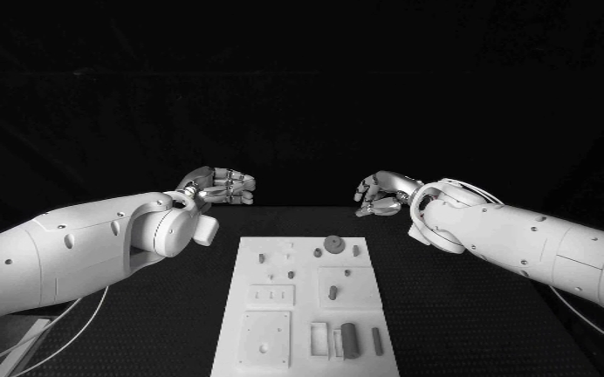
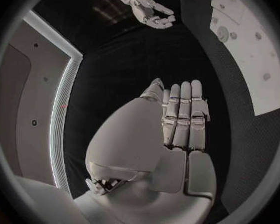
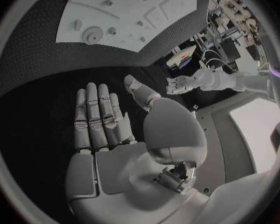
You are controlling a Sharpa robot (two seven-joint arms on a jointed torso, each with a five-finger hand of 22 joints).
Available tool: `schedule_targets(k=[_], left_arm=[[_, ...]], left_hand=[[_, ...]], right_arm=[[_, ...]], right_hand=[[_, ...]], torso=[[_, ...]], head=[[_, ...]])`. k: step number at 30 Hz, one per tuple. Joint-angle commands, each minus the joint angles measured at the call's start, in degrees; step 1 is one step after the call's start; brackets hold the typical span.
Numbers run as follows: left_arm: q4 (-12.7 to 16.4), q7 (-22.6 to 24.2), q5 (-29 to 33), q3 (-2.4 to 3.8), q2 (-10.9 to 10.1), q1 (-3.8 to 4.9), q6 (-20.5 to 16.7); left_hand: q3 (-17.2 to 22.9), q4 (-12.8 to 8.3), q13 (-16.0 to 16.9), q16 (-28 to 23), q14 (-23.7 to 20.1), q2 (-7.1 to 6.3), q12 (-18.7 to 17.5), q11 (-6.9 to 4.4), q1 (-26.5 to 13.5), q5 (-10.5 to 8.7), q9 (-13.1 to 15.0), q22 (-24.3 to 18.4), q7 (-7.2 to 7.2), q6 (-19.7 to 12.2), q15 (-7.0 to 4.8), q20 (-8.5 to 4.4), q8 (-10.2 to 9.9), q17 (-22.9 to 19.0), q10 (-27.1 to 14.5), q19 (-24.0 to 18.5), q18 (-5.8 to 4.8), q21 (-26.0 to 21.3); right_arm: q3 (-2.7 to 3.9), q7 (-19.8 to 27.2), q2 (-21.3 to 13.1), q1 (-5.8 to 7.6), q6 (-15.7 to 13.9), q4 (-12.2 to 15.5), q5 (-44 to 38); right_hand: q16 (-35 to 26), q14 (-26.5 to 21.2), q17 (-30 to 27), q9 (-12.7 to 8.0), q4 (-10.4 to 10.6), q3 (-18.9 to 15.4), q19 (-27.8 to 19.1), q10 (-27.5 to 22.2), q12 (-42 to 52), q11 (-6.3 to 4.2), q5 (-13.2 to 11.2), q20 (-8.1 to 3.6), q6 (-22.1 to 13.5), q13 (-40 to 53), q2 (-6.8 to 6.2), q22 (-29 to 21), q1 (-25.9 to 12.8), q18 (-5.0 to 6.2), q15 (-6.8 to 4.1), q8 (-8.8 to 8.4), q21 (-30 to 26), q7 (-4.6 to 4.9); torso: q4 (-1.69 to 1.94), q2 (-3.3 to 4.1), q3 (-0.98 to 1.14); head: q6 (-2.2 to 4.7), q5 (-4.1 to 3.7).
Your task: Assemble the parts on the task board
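Note:
The white task board (image 1: 247, 294) lies flat in the middle of the table, near me. On it rest small grey parts: a round disc (image 1: 333, 243) at its far end, a short peg (image 1: 332, 292) mid-board, and cylinders lying flat at the near end. My left hand (image 1: 216, 187) hovers beyond the board's far left corner, my right hand (image 1: 381, 194) beyond its far right corner. Both are off the board and hold nothing. In the left wrist view the left hand (image 2: 184, 117) has flat, straight fingers and an empty palm; the right hand (image 3: 99, 119) looks the same in its own view.
Black table cloth (image 1: 478, 307) surrounds the board on all sides. Recessed square pockets (image 1: 265, 338) and small holes mark the board's near left part. A cable (image 1: 63, 329) trails under my left arm. The disc (image 3: 92, 35) and board (image 3: 127, 15) also appear in the right wrist view.

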Motion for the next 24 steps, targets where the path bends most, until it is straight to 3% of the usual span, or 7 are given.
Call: schedule_targets(k=[1,9,11,12,13,18,24], left_arm=[[3.00,1.38,-1.11,0.09,-1.31,0.32,4.70],[8.07,1.16,-1.46,0.30,-3.35,1.70,5.18],[9.74,0.98,-1.94,0.29,-4.33,2.03,5.12],[10.19,0.98,-2.08,0.30,-4.58,2.07,5.10],[10.88,0.98,-2.15,0.31,-4.90,2.32,4.97],[12.67,0.82,-2.28,0.36,-5.87,2.96,4.85],[13.22,0.70,-2.43,0.47,-6.15,3.35,4.80]], left_hand=[[-0.65,0.10,-0.16,-0.59,0.55,-0.11,-0.66,-0.02,-0.93,-0.06,-0.19,-0.16,-0.04,0.47,0.05,-0.19,-0.58,0.32,0.43,0.63,-0.67,-0.50],[-1.17,0.12,-0.38,-1.12,0.68,0.01,-1.48,0.20,-1.97,-0.04,-0.45,-0.34,0.15,0.29,0.06,-0.56,-1.26,0.70,0.27,0.89,-1.08,-0.85],[-1.25,0.12,-0.40,-1.22,0.68,-0.05,-1.59,0.22,-2.12,-0.04,-0.48,-0.37,0.17,0.27,0.07,-0.62,-1.35,0.76,0.25,0.89,-1.16,-0.92],[-1.28,0.12,-0.41,-1.25,0.67,-0.08,-1.62,0.23,-2.16,-0.04,-0.48,-0.38,0.18,0.27,0.07,-0.63,-1.37,0.77,0.24,0.89,-1.18,-0.94],[-1.33,0.12,-0.43,-1.33,0.66,-0.15,-1.70,0.25,-2.27,-0.05,-0.50,-0.40,0.20,0.26,0.09,-0.66,-1.43,0.81,0.24,0.90,-1.23,-0.99],[-1.41,0.11,-0.47,-1.49,0.62,-0.25,-1.87,0.30,-2.46,-0.05,-0.55,-0.45,0.23,0.22,0.11,-0.74,-1.57,0.89,0.21,0.89,-1.35,-1.10],[-1.42,0.11,-0.49,-1.60,0.61,-0.24,-1.99,0.32,-2.55,-0.05,-0.57,-0.48,0.26,0.20,0.13,-0.79,-1.66,0.95,0.20,0.90,-1.43,-1.18]], right_arm=[[0.05,-2.93,0.87,-0.07,-2.00,-0.32,-12.52],[0.09,-3.28,3.21,-0.80,-2.95,-2.01,-15.89],[0.11,-3.46,3.86,-1.11,-2.52,-2.25,-16.43],[0.12,-3.58,3.92,-1.24,-2.25,-2.21,-16.67],[0.13,-3.72,4.19,-1.29,-1.87,-2.34,-16.99],[0.14,-4.20,4.85,-1.57,-0.19,-2.70,-18.23],[0.16,-4.80,5.08,-2.16,2.04,-2.35,-19.65]], right_hand=[[4.63,11.31,3.72,-0.46,-0.07,-0.19,11.20,9.94,3.25,-3.48,0.12,-2.84,2.67,2.44,-1.50,0.42,0.75,1.54,-5.06,-1.02,3.78,-0.58],[21.41,18.51,16.14,-1.22,0.07,-3.53,22.64,18.19,16.10,-6.03,0.00,-7.96,2.31,15.51,-2.79,4.14,2.08,1.54,-10.69,-3.68,12.42,-2.75],[29.22,18.96,21.64,-1.29,0.24,-4.91,24.49,17.52,23.77,-6.39,0.23,-9.15,2.60,22.70,-3.51,3.76,2.15,1.54,-11.02,-4.18,15.62,-3.15],[36.43,17.19,27.05,-1.41,-0.22,-5.72,24.96,14.52,32.99,-7.17,1.92,-9.89,2.78,31.52,-2.81,4.84,1.77,1.54,-8.24,-4.82,18.64,-5.02],[37.12,16.01,27.74,-1.41,0.02,-5.49,24.58,11.86,34.33,-5.87,-0.09,-10.11,2.85,33.50,-2.93,3.95,2.07,1.54,-10.08,-5.00,19.36,-2.61],[46.03,15.02,33.25,-1.61,0.12,-4.80,24.83,5.44,49.04,-5.08,0.35,-11.70,2.93,48.14,-2.60,4.32,1.41,1.54,-9.97,-6.60,27.54,-1.94],[50.05,18.05,38.15,-1.59,0.10,-3.51,24.27,7.25,54.82,-5.00,0.18,-12.61,3.48,54.60,-2.47,4.14,0.66,1.54,-9.80,-7.35,32.42,-1.79]], torso=[[1.22,1.27,0.47],[4.10,3.46,0.76],[4.67,4.06,0.82],[4.88,4.34,0.84],[5.21,4.67,0.82],[6.36,5.80,0.74],[7.50,7.14,0.44]], head=[[0.05,-0.71],[0.37,-2.71],[0.30,-3.10],[0.20,-3.16],[0.20,-3.41],[0.25,-4.62],[0.18,-6.06]])
